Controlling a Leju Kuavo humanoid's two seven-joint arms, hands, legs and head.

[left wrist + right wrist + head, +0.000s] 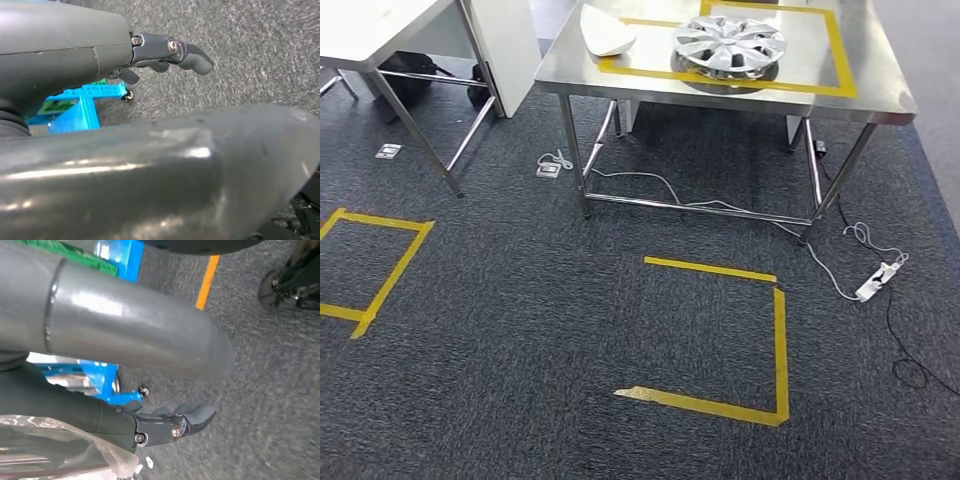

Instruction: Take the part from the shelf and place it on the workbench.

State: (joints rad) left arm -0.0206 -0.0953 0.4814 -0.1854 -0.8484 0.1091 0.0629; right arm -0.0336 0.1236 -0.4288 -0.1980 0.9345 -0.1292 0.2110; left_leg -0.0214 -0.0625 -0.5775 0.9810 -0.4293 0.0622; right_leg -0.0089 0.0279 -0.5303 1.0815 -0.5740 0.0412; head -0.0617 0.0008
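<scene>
— What do we record for the workbench (712,98)?
— Steel, standing on dark carpet, its far side cut off by the frame. We note a yellow tape outline (841,55) on top.
— And the part?
— The wheel cover (728,43) lies flat inside that outline, face up. Being round, it shows us no long axis. A white shell (605,32) sits left of it, wholly in view.
— The hands?
— The left hand (166,50) is released, fingers straight, grasping nothing. The right hand (166,425) has straight fingers too, but a shiny film-wrapped thing (56,450) lies against it. We cannot tell whether it is held.
</scene>
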